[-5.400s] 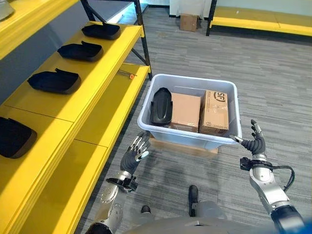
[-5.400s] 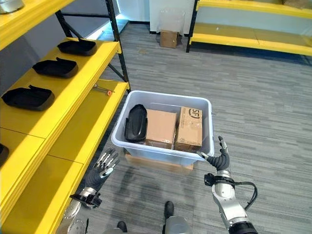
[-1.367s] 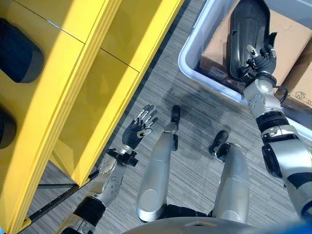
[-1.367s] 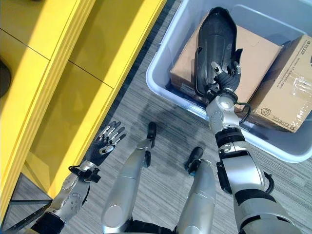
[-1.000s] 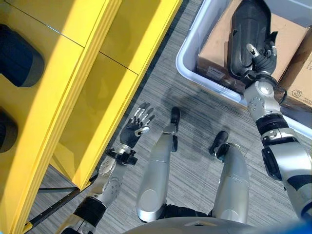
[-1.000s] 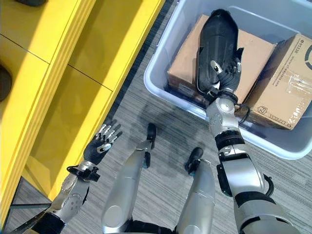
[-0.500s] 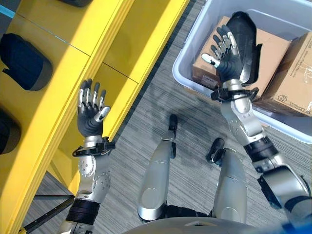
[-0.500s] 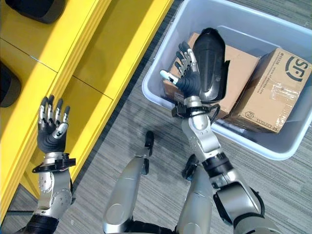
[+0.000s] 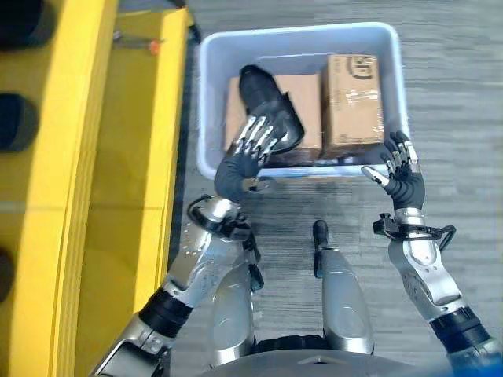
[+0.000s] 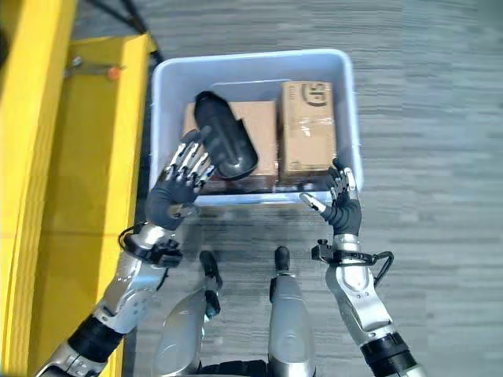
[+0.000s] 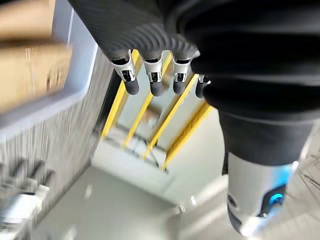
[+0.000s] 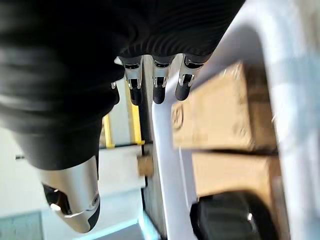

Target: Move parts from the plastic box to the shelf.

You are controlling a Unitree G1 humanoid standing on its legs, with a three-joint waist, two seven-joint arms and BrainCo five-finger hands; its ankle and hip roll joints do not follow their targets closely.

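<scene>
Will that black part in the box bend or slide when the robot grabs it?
The black part looks like smooth moulded plastic, so probably stiff and a bit slippery. It lies loose on a cardboard box, so a push may slide it off.

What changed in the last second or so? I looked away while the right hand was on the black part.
The right hand let go of the black part and drew back to the plastic box's near right corner, fingers open. The left hand swung over from the shelf to the box's near rim. The part and both cardboard boxes stayed inside.
</scene>
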